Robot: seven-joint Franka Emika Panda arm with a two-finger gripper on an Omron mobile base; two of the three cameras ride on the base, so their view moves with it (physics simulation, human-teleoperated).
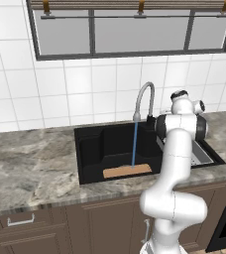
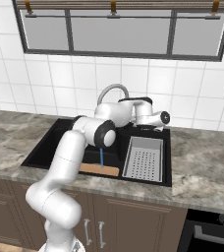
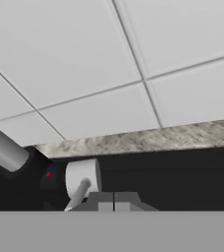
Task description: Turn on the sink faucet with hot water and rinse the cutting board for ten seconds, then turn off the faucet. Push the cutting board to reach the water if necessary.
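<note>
a: water (image 1: 134, 144) is running. thin blue stream dropping from the faucet (image 1: 144, 101) spout straight onto the board (image 1: 127, 171).

b: board position?

a: lying flat on the sink (image 1: 92, 149) floor, near the front wall, long axis running left-right along the front rim. stream is landing on its right half, so no push looks needed.

b: gripper?

a: gripper (image 3: 114, 202) is up behind the sink by the faucet base, fingers pressed together, holding nothing. in the hand view the closed tips are sitting just right of the handle (image 3: 82, 183), a white cylinder with a grey lever angling down toward the tips. can't tell if they're touching the lever.

b: so the key relation?

a: handle is lying just left of the fingertips in the hand view, very near. the board is well apart from the hand, down in the basin toward the robot. my read: rinsing is under way, next move is nudging that lever back to shut the water off, a short sideways push.

b: anything else in the basin?

a: grey drain tray (image 2: 143, 157) on the right side, apart from the board.
</note>
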